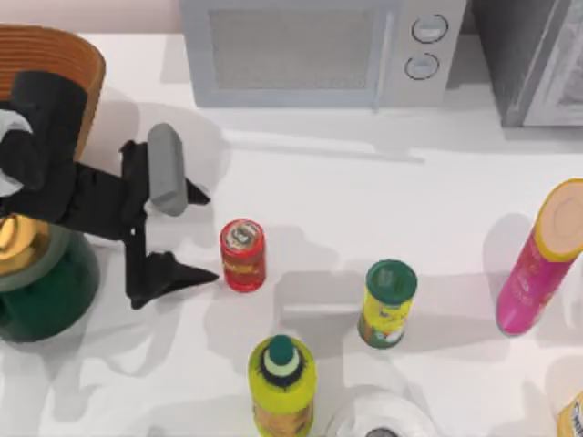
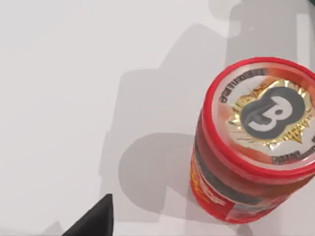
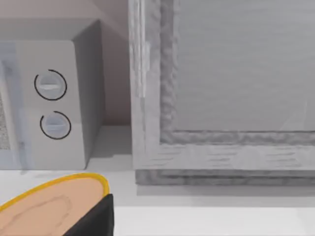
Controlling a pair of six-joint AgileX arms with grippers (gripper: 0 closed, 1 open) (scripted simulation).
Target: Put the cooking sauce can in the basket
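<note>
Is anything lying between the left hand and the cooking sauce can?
No. In the top view, bare white table separates the open left hand from the cooking sauce can.

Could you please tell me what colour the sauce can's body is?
Red, with a yellow label; the sauce can shows it best in the left wrist view.

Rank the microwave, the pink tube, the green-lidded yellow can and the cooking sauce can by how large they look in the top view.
1. microwave, by far the largest
2. pink tube
3. and 4. green-lidded yellow can and cooking sauce can: near alike, the yellow one perhaps slightly bigger; too close to rank firmly.
</note>
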